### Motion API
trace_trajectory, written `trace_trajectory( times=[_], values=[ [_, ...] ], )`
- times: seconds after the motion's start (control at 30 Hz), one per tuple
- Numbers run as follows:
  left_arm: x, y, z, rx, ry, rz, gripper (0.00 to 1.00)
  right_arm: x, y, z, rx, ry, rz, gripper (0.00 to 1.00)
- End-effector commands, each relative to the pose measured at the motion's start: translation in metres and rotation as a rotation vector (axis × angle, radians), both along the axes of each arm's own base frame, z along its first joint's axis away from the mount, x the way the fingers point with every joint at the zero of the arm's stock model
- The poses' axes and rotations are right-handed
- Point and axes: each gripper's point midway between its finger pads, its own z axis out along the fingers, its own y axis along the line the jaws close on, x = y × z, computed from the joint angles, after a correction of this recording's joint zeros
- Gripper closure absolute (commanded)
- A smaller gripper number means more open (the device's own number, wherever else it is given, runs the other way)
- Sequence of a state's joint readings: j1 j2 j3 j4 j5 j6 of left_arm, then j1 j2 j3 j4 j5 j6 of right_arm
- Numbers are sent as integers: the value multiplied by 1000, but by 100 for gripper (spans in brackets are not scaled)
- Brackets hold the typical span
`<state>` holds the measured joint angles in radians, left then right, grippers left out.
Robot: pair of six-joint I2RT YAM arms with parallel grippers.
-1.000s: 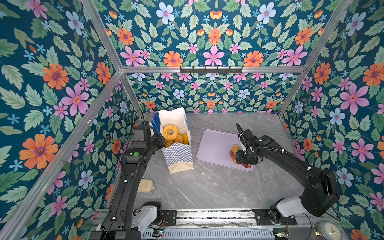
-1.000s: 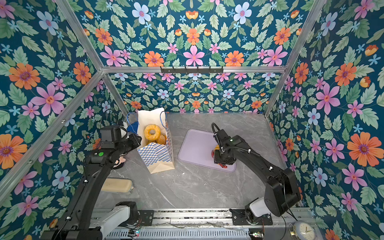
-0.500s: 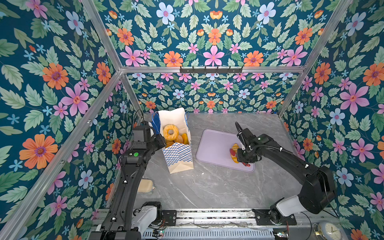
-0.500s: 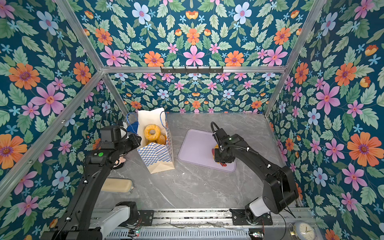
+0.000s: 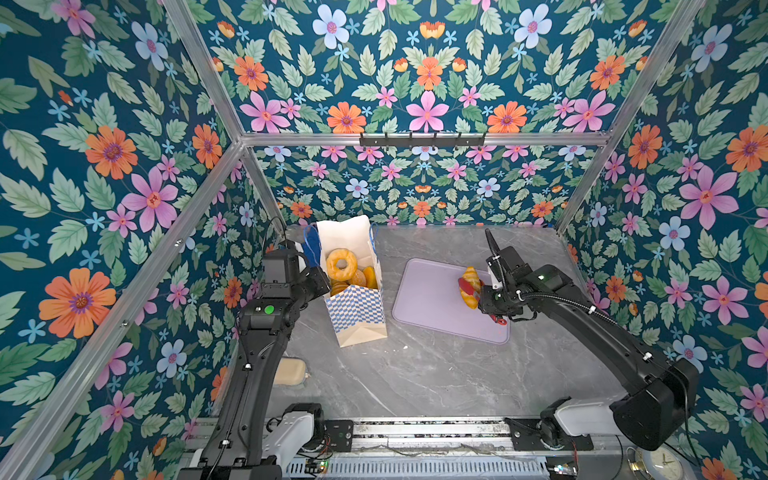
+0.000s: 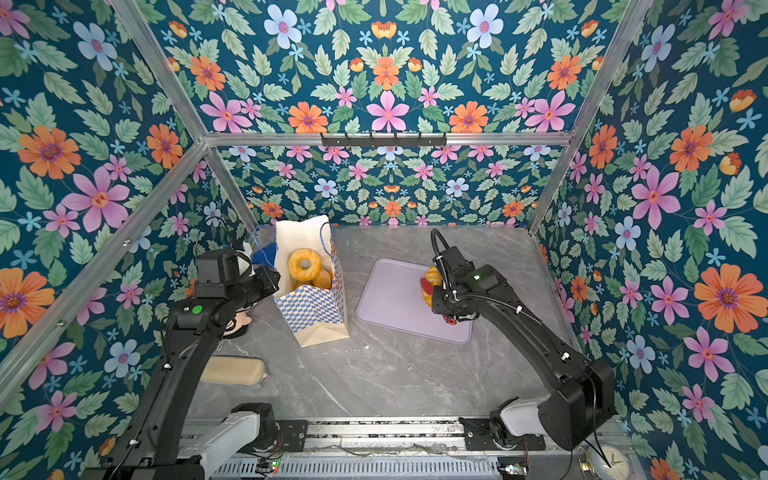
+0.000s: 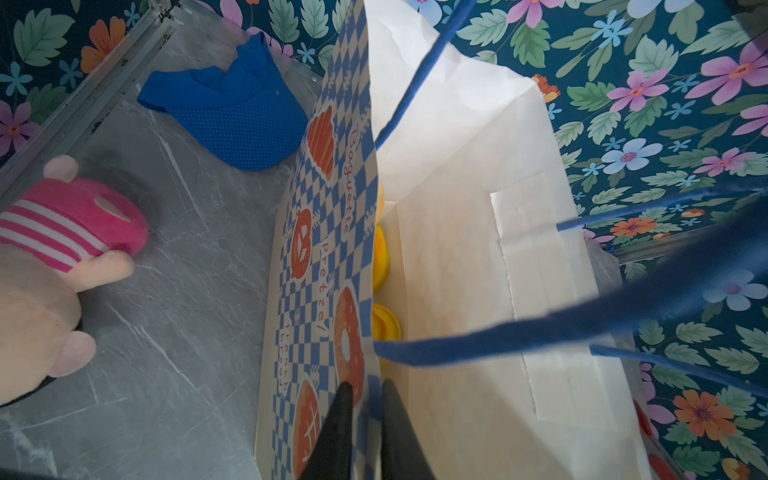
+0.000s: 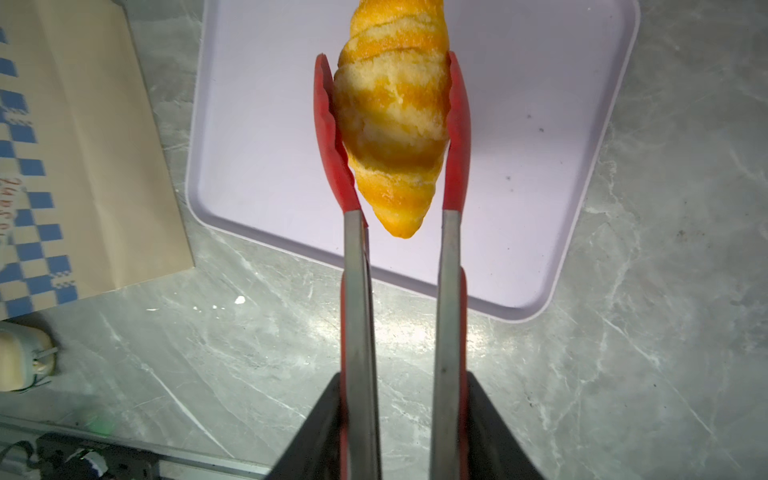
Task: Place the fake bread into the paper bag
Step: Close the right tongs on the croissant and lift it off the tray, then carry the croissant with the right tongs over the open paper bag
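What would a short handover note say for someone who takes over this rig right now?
Left end effector: shut on the paper bag rim, holding it open.
Right end effector: shut on tongs, which clamp a croissant over the tray.
Done: a doughnut and other breads are in the bag.
To do: carry the croissant to the bag and release it inside. No other bread shows on the tray.

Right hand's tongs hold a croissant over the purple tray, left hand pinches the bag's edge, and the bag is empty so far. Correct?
Not empty: both top views show a doughnut and other bread already inside the bag. The rest stands: tongs hold the croissant, left hand pinches the edge.
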<state>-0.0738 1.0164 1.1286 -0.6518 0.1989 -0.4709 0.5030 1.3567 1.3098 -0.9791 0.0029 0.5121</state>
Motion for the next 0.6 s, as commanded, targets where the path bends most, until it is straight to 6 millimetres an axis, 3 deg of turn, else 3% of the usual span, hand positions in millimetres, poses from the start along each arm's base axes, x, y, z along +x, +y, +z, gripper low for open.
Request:
trace_trajectory(
  times=[0.0,0.3,0.57],
  values=[
    [-1,2,1,13,-2,3,89,-1,4,16,38,-24,7,59],
    [-1,1,3,10,-8,2,94,1,21,72,179,-127,44,59],
    [-1,1,6,7,-13,1,90,2,40,118,312,-202,91,59]
  ],
)
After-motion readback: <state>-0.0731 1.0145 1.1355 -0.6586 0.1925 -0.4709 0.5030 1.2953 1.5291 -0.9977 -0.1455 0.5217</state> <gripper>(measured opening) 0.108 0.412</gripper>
